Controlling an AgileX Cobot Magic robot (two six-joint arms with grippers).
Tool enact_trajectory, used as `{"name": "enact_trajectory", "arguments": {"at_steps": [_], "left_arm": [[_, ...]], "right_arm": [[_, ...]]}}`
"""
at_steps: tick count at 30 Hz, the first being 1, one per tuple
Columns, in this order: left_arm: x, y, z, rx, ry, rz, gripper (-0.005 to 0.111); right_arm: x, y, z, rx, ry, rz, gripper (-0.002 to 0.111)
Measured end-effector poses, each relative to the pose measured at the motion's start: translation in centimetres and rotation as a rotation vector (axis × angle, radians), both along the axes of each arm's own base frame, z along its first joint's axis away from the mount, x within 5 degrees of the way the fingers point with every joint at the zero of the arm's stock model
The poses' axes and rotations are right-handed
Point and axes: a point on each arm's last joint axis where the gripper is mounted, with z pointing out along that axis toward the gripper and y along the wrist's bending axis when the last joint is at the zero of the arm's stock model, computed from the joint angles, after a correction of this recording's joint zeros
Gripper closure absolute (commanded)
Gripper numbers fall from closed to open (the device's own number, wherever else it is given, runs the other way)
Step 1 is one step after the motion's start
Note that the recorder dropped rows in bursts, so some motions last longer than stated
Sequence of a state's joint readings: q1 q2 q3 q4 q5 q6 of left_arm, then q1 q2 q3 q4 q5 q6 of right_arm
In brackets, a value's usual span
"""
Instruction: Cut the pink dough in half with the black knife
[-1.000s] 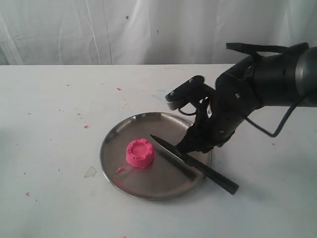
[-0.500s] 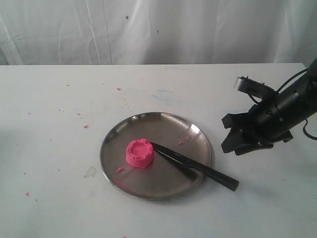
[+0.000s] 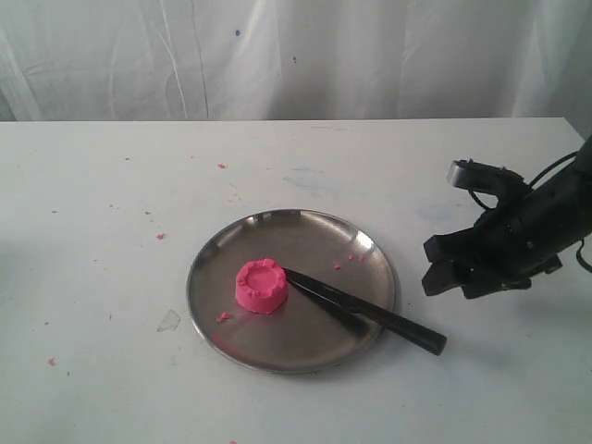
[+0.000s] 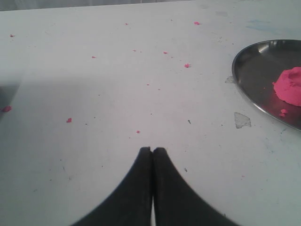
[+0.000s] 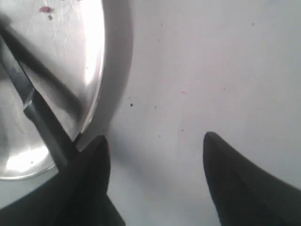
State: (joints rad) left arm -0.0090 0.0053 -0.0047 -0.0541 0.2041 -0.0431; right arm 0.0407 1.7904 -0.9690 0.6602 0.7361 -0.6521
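The pink dough, a whole squat puck with a crimped top, sits left of centre on the steel plate; the left wrist view shows part of the pink dough. The black knife lies across the plate, tip touching the dough, handle over the right rim onto the table; the right wrist view shows the black knife too. My right gripper hovers open and empty over the table, right of the plate. My left gripper is shut with nothing in it, over bare table left of the plate.
Tiny pink crumbs lie on the plate and scattered over the white table. A white curtain hangs behind the table's far edge. A small clear scrap lies left of the plate.
My right gripper let go of the knife, which dropped flat onto the plate against the dough. The right arm pulled back to the right, lowered, then drifted slightly further right.
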Motion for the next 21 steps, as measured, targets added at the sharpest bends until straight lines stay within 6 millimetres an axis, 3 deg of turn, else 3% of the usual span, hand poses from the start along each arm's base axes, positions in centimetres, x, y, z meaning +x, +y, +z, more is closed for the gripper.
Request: {"name": "enact_trajectory", "arguments": {"at_steps": [7,11,21], "left_arm": [[0.0,0.0,0.0,0.0,0.0,0.0,0.107],[0.0,0.0,0.0,0.0,0.0,0.0,0.107],[0.0,0.0,0.0,0.0,0.0,0.0,0.107]], "right_arm": [[-0.4,1.7,-2.5,0.209,0.131,0.108,0.053],[-0.5,2.0,-3.5,0.245,0.172,0.124,0.053],[-1.1,2.4,-3.7,0.311,0.208,0.214,0.053]]}}
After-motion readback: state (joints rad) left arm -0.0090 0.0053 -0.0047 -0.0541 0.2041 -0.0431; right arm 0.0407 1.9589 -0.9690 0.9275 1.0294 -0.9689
